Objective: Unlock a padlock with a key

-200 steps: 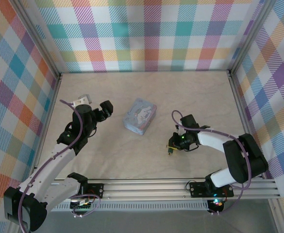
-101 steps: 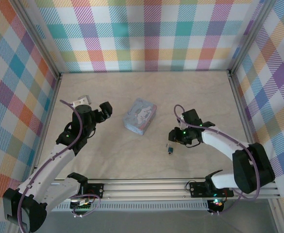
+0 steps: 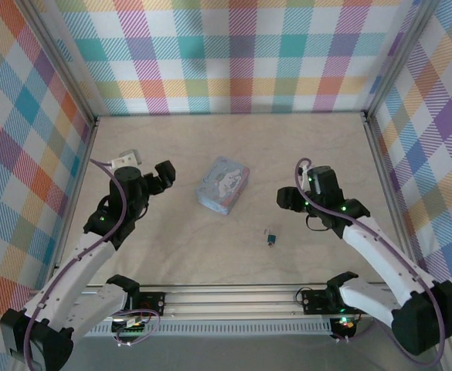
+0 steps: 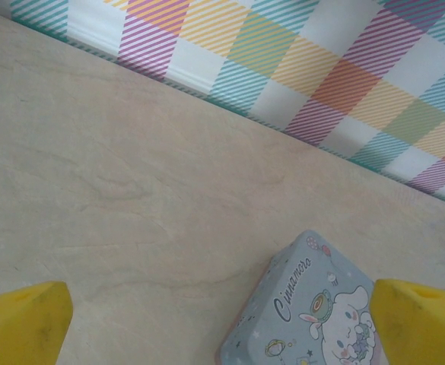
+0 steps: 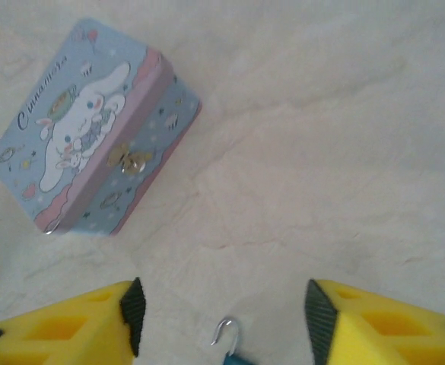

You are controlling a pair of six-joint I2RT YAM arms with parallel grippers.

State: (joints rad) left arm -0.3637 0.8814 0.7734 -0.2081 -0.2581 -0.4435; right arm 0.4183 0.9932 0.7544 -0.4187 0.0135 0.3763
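The tiny blue padlock (image 3: pixel 270 238) lies on the table in front of the pale blue box, free of both grippers. In the right wrist view its silver shackle (image 5: pixel 226 332) is a hook with one end loose, and the blue body (image 5: pixel 239 360) is cut off by the bottom edge. My right gripper (image 3: pixel 286 199) (image 5: pixel 222 308) hangs open above and behind the lock, its yellow fingers (image 5: pixel 62 323) wide apart. My left gripper (image 3: pixel 164 173) (image 4: pixel 218 300) stays open left of the box, holding nothing. I cannot make out a key.
A pale blue cartoon-printed tin box (image 3: pixel 223 185) (image 5: pixel 93 129) (image 4: pixel 321 312) with a small metal clasp (image 5: pixel 129 160) sits mid-table between the arms. Plaid walls enclose the table on three sides. An aluminium rail (image 3: pixel 233 297) runs along the near edge.
My right gripper was down at the padlock a second ago. It has since lifted and pulled back to the right, leaving the lock on the table. The left arm barely moved.
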